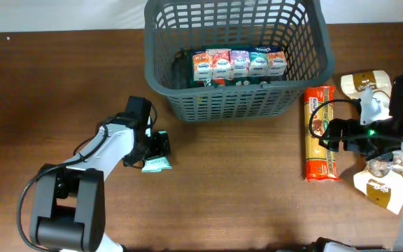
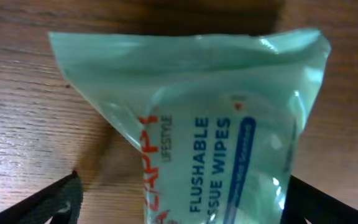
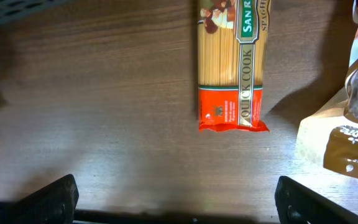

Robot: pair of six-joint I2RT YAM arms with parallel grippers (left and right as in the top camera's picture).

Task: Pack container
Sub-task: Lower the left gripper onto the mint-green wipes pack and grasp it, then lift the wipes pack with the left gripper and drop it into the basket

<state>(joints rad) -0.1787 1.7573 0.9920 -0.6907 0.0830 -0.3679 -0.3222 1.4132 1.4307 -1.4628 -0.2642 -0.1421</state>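
1. The left end effector (image 1: pixel 157 148) hangs low over the desk (image 1: pixel 243 210), astride a teal packet of flushable wipes (image 1: pixel 155 164). In the left wrist view its fingers (image 2: pixel 64 200) stand apart on either side of the packet. Bare wood shows along one flank, so nothing is clamped.
2. The container (image 1: pixel 236 105), a dark grey latticed basket, sits at the far centre of the desk. A row of small cartons (image 1: pixel 238 63) lines its floor.
3. From the left end effector the container lies ahead and to the right, near but not touching. The container's long axis runs side to side across the desk. The wipes' long axis runs straight out from the wrist, so the fingers would close across the packet's narrow width.
4. The right end effector (image 1: pixel 336 136) hovers just beside a spaghetti pack (image 1: pixel 320 133), its fingers spread wide and empty in its own wrist view. The pack's long axis points toward the far edge, just off the container's right wall. Two cream-and-brown bags (image 1: pixel 366 84) lie further right.
5. The left arm appears the nearer to a pick. Its next move probably calls for closing on the wipes, then lifting them clear of the container's tall near rim. The soft packet may sag or slip.
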